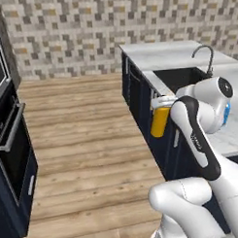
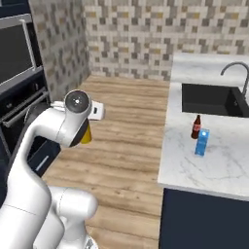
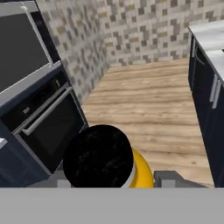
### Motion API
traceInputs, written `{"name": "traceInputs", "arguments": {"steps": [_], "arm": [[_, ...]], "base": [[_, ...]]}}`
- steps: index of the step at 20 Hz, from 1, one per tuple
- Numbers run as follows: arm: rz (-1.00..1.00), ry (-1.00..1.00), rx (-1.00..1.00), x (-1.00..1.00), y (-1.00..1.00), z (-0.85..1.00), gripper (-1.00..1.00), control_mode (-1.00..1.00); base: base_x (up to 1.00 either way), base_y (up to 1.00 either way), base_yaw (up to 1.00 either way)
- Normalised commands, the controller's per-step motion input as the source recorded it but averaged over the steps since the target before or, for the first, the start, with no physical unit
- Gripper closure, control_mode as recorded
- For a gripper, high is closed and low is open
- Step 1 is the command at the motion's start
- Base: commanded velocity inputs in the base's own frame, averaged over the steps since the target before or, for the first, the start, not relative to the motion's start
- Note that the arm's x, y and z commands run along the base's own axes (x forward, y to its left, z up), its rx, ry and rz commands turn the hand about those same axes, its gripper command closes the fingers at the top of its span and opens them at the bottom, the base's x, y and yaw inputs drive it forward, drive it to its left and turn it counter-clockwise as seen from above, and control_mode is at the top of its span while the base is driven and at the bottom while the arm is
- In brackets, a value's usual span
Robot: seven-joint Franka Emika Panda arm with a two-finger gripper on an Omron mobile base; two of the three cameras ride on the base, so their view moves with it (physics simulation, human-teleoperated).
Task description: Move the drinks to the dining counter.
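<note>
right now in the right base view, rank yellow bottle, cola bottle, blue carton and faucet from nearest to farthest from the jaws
1. Yellow bottle, held in the gripper, over the floor on the left.
2. Cola bottle and blue carton, standing together on the dining counter; too close to call.
3. Faucet, at the sink's far right.

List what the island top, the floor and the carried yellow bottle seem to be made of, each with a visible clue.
Island top: looks like polished marble, white with faint grey veining.
Floor: seemingly wood planks, tan with grain lines and seams.
Yellow bottle: probably smooth plastic, evenly coloured and opaque; its cap is speckled black, material unclear.
</note>
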Motion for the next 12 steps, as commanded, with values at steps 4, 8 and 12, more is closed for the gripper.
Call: {"name": "traceInputs", "arguments": {"steps": [4, 8, 12], "arm": [[0.0, 0.0, 0.0, 0.0, 0.0, 0.0, 1.0, 1.0], [0.0, 0.0, 0.0, 0.0, 0.0, 0.0, 1.0, 1.0], [0.0, 0.0, 0.0, 0.0, 0.0, 0.0, 1.0, 1.0]], "base": [[0.65, 0.07, -0.37], [0.7, 0.07, -0.31], [0.71, 0.04, -0.3]]}}
